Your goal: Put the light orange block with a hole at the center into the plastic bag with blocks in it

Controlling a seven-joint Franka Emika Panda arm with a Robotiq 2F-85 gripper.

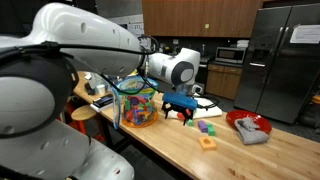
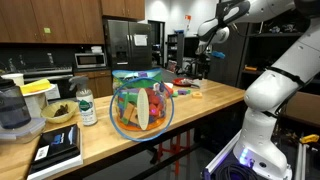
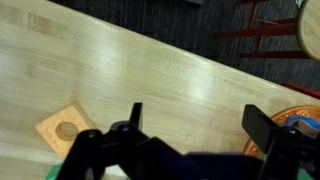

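Observation:
The light orange block (image 1: 207, 143) lies flat on the wooden table, its centre hole facing up; the wrist view shows it at the lower left (image 3: 65, 128). The plastic bag (image 1: 137, 104) stands upright, full of many-coloured blocks, and is also seen in an exterior view (image 2: 140, 102). My gripper (image 1: 180, 112) hangs over the table between bag and block, touching neither. In the wrist view the gripper (image 3: 200, 125) is open, with only bare wood between its fingers (image 3: 135, 117). A curved bluish-orange edge at the right border looks like the bag's rim (image 3: 298, 122).
A red bowl with grey cloth (image 1: 248, 127) sits beyond the block. Green and purple blocks (image 1: 205, 127) lie close to the block. Papers (image 1: 206, 102) lie behind the gripper. A bottle (image 2: 87, 105), a bowl (image 2: 58, 114) and a book (image 2: 57, 148) stand past the bag.

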